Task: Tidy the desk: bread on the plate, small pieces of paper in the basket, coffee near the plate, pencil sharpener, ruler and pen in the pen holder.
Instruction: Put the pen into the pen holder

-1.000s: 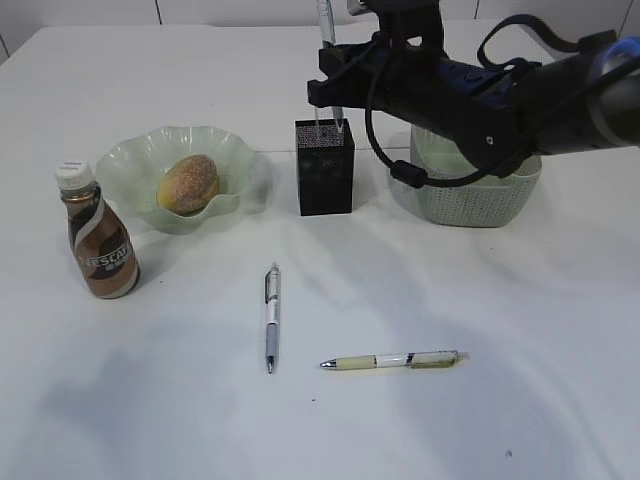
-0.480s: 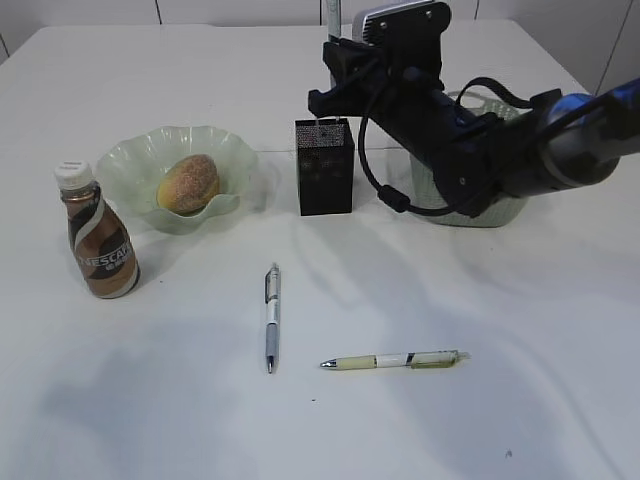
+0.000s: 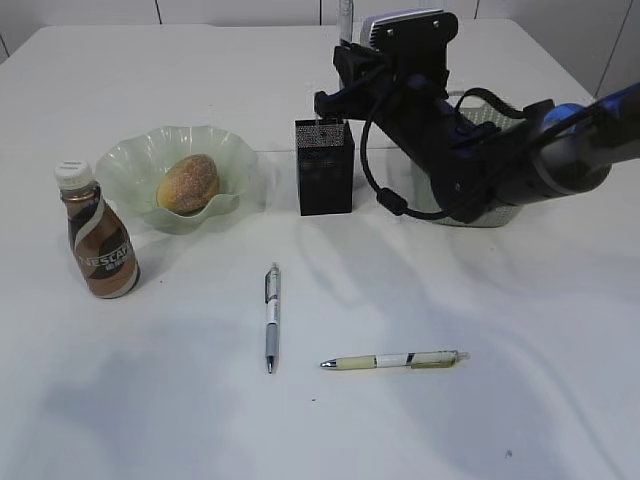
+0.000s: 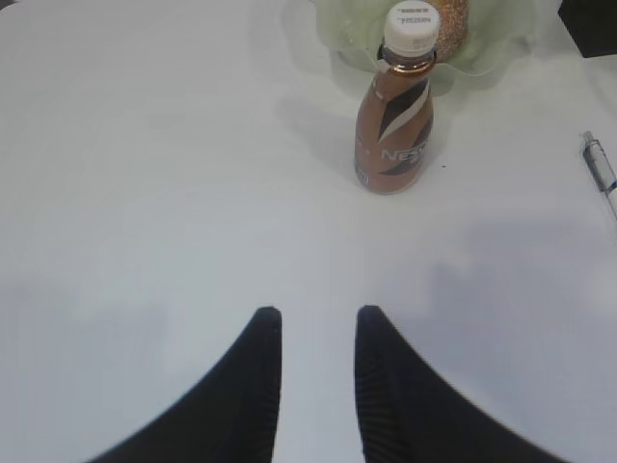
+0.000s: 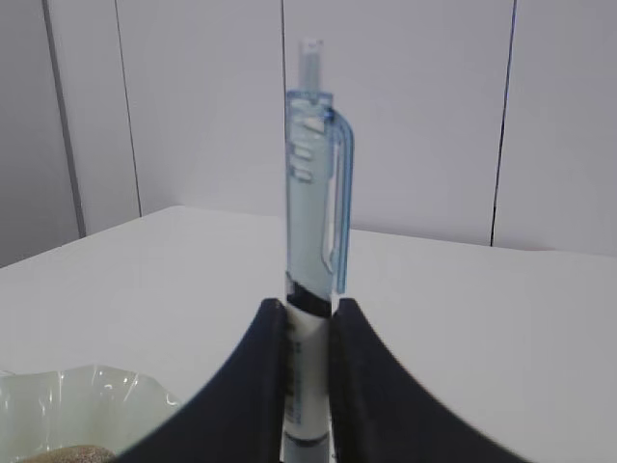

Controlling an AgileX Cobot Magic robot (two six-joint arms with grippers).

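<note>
My right gripper (image 3: 341, 66) is shut on a light-blue clear pen (image 3: 346, 15) and holds it upright just above the black mesh pen holder (image 3: 325, 172). The right wrist view shows the pen (image 5: 310, 193) clamped between the jaws (image 5: 308, 311). The bread (image 3: 188, 183) lies in the wavy green plate (image 3: 122, 165), and the coffee (image 3: 100, 240) stands to the plate's front left. Two more pens lie on the desk, a grey one (image 3: 271, 316) and a cream one (image 3: 395, 360). My left gripper (image 4: 316, 318) is open and empty, high over bare desk short of the coffee (image 4: 395, 116). No ruler, sharpener or paper shows.
The green woven basket (image 3: 487, 213) stands right of the pen holder, mostly hidden behind my right arm. The plate's rim (image 5: 77, 391) shows at the lower left of the right wrist view. The grey pen's end (image 4: 600, 166) shows at the left wrist view's right edge.
My right arm has turned, and the held pen has shifted slightly right above the pen holder. Nothing on the desk has moved.
</note>
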